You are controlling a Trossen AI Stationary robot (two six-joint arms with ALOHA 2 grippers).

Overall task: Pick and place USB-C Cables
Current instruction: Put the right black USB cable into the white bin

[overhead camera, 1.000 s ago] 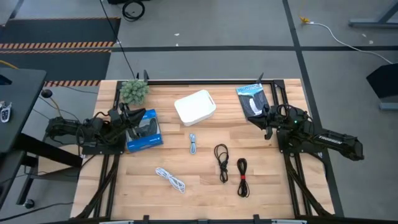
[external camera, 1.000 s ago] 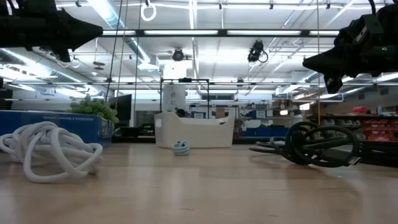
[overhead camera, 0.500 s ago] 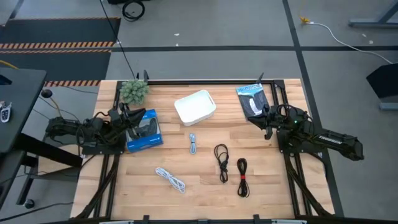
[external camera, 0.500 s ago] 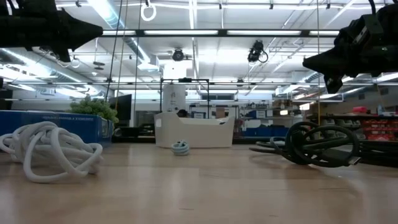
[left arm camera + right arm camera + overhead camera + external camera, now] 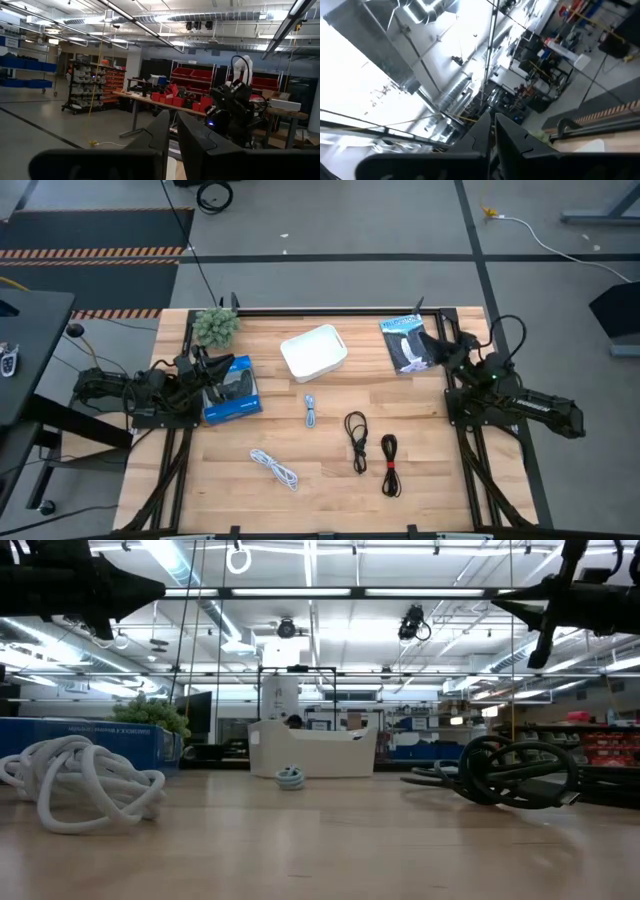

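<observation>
Your right claw [image 5: 432,340] hung fingers together over the surface's [image 5: 330,480] far right corner; nothing gripped. The cables [image 5: 357,438] lay well off toward the near middle, long axes near-to-far, nearer it than left claw [image 5: 203,364], also pinched together.

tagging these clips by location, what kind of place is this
Most likely a warehouse-style robotics lab or workshop: a wooden table on a concrete floor, shelving with red storage bins, exposed ceiling ducts and long strip lights.
</observation>
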